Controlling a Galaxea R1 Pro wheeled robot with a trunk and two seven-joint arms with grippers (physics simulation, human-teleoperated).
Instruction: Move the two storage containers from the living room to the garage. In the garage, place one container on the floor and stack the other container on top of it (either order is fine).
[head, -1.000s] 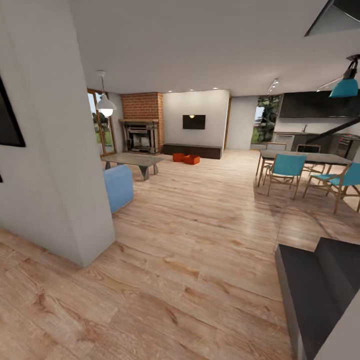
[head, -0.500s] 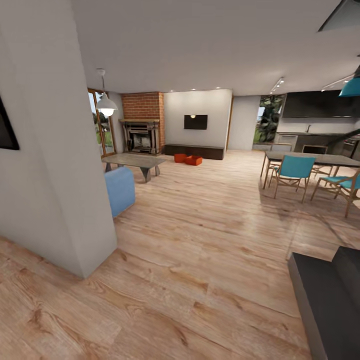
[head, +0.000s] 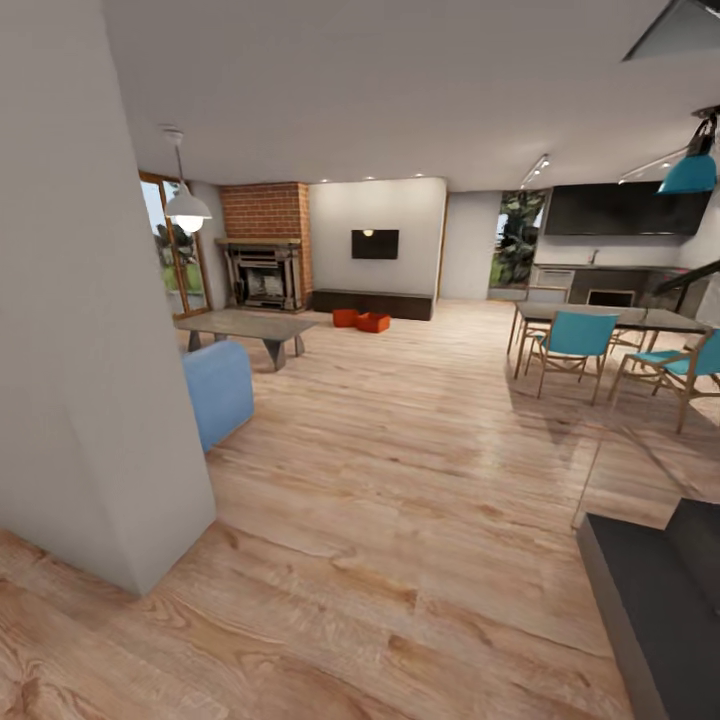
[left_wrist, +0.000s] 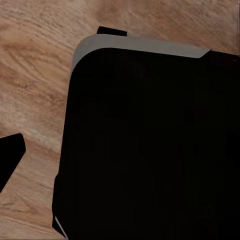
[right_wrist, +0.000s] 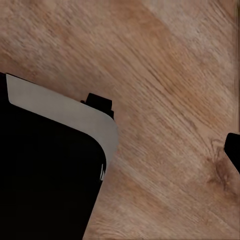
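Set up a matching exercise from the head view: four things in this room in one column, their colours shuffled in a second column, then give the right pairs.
Things:
1. storage containers
2. dining chair
3. wall TV
4. fireplace column

Colours:
A. red brick
B. black
C. orange-red
D. teal seat and back on a light wood frame

Pairs: 1-C, 2-D, 3-B, 4-A
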